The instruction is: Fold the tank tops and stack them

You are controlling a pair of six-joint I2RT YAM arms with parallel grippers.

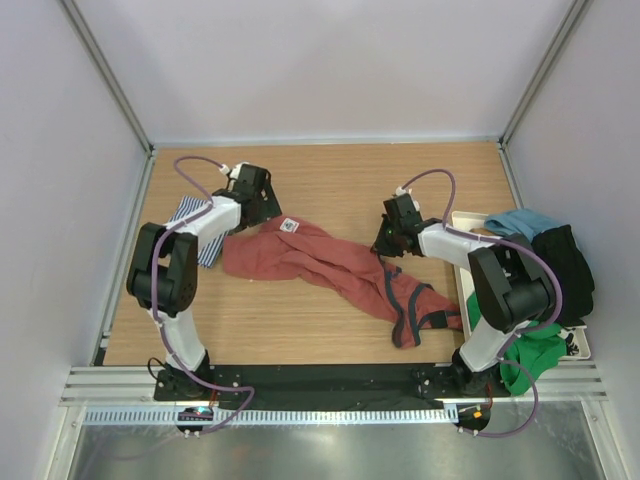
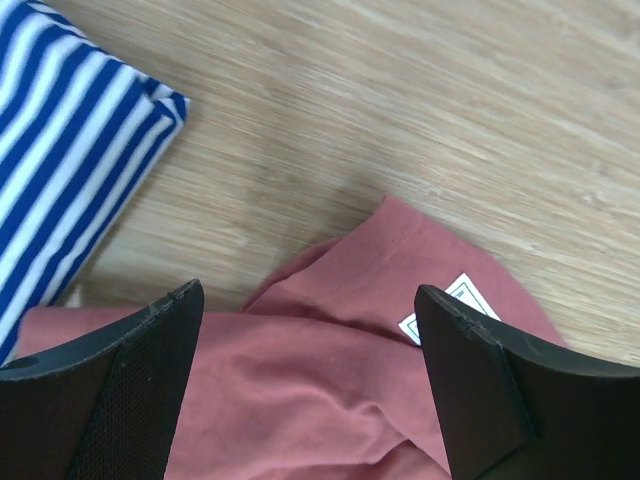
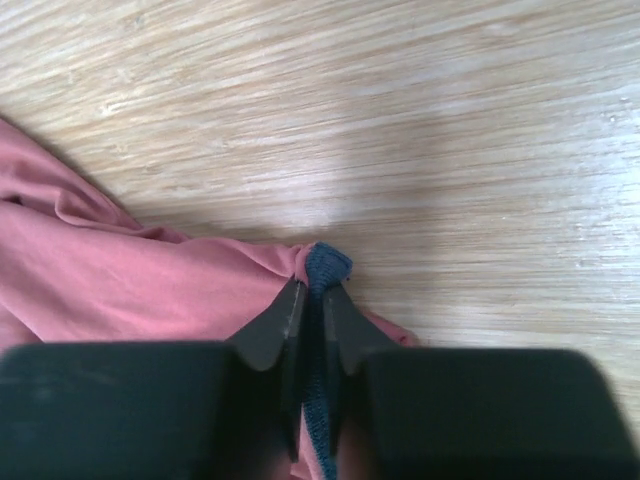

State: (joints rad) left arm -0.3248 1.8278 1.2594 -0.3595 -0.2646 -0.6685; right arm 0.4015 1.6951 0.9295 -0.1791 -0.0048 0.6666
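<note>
The rust-red tank top lies crumpled across the middle of the table, its dark-trimmed straps toward the near right. My left gripper hovers open over its far left end, fingers either side of the red cloth, with the white label by the right finger. My right gripper is shut on the top's dark blue trim at the cloth's edge. The striped tank top lies folded at the left, partly under my left arm, and shows again as the striped tank top.
A white tray at the right edge holds teal cloth, black cloth and green cloth. Light walls close the table on the left, back and right. Bare wood shows beyond the red top.
</note>
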